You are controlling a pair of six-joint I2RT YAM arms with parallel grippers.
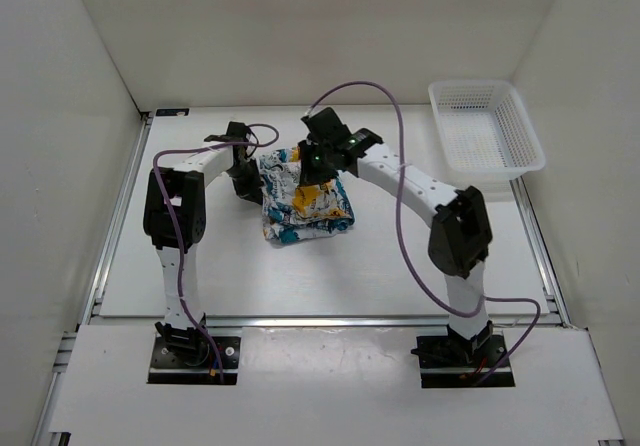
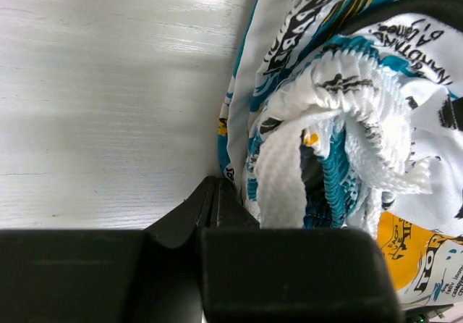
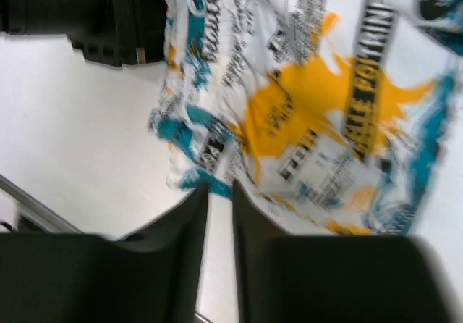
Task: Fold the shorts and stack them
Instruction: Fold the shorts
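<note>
The shorts point(image 1: 300, 201), white with teal, yellow and black print, lie bunched in the middle of the table. My left gripper point(image 1: 246, 181) is at their left edge. In the left wrist view its fingers are pressed together point(image 2: 217, 187), the tips touching the hem of the shorts point(image 2: 340, 91), with no cloth seen between them. My right gripper point(image 1: 308, 169) hovers over the far part of the shorts. In the blurred right wrist view its jaws point(image 3: 219, 187) stand a narrow gap apart with bare table between them, just off the edge of the shorts point(image 3: 311, 106).
A white mesh basket point(image 1: 485, 126) stands at the back right of the table. White walls enclose the table on the left, back and right. The left arm's black gripper body point(image 3: 79, 19) shows in the right wrist view.
</note>
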